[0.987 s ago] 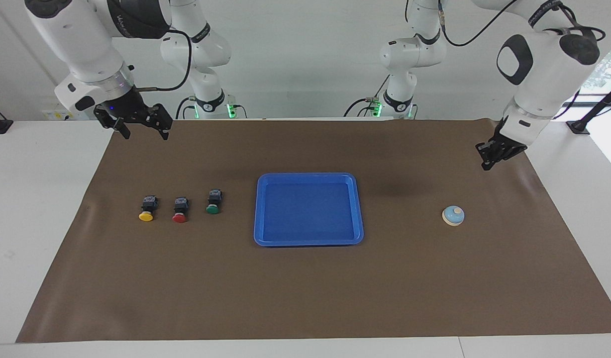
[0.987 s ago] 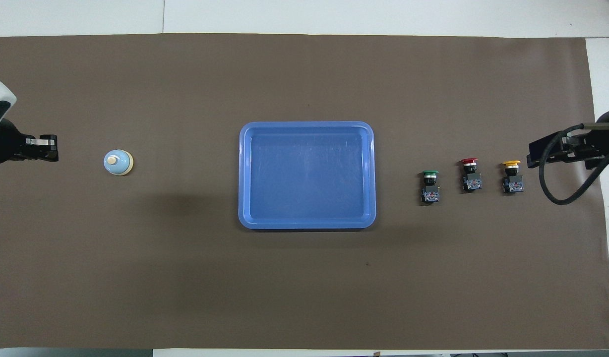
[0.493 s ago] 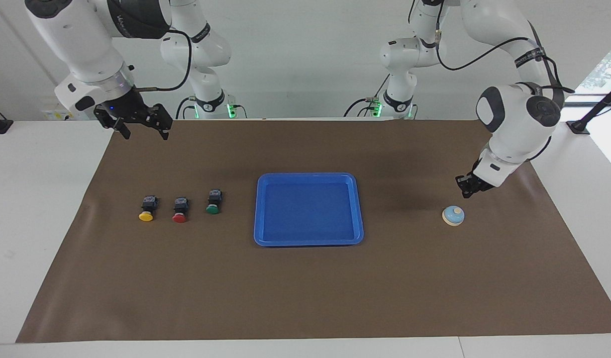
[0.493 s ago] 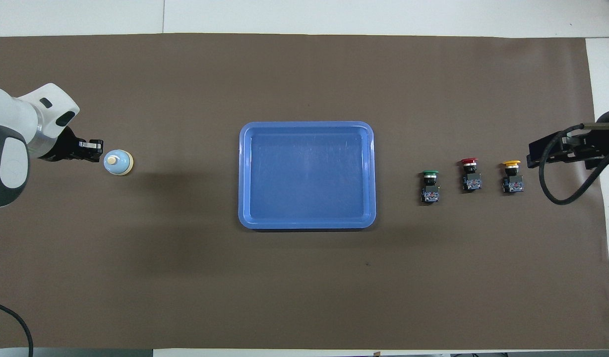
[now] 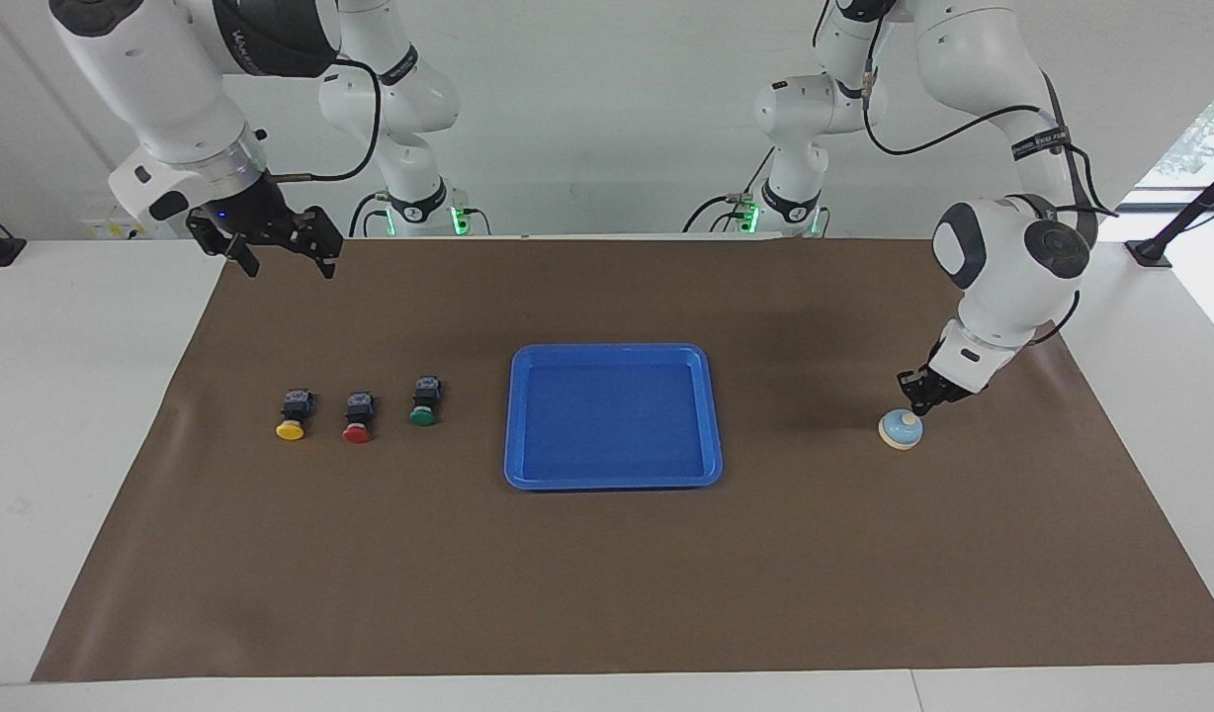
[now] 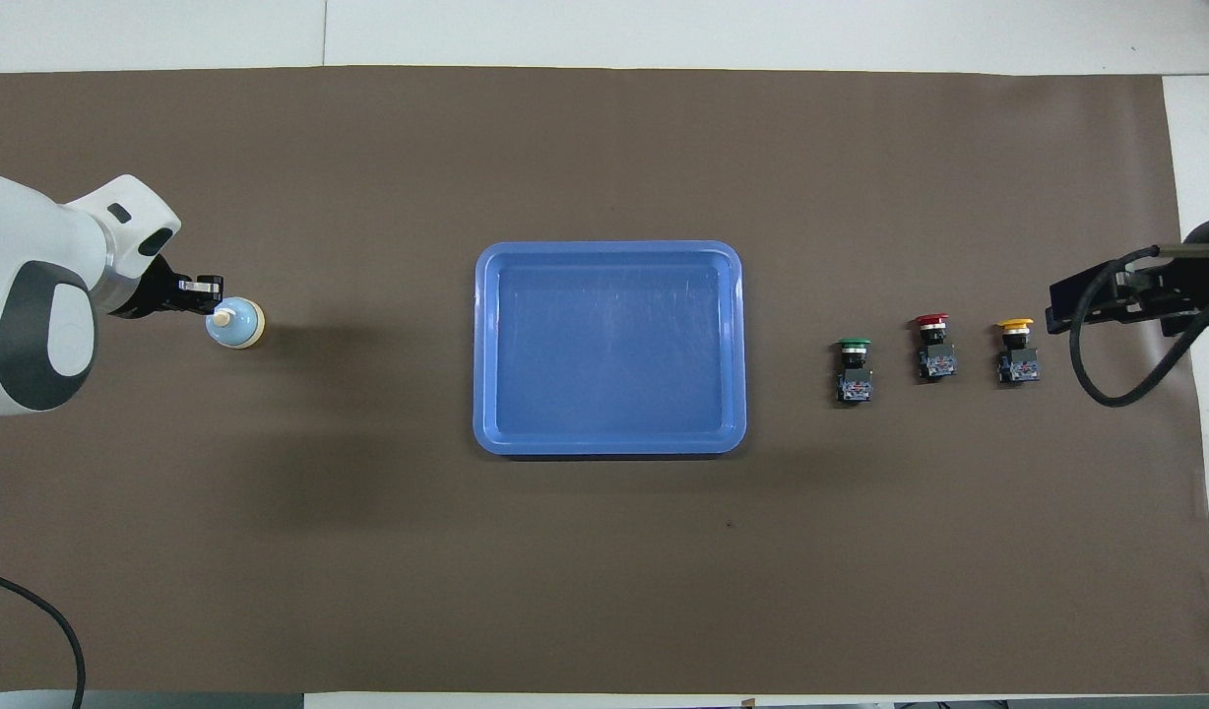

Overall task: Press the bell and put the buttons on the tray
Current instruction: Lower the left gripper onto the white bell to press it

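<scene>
My left gripper (image 5: 916, 405) hung right at the bell (image 5: 901, 429), its jaws pressed together, tips just above the cream knob; I could not tell whether they touched it. The bell sat on the brown mat (image 5: 607, 574) toward my left arm's end of the tabletop. My right gripper (image 5: 286, 259) waited with jaws spread over the mat's edge at my right arm's end. The yellow button (image 5: 291, 415), red button (image 5: 357, 418) and green button (image 5: 424, 402) lay in a row beside the blue tray (image 5: 513, 415), none on it.
</scene>
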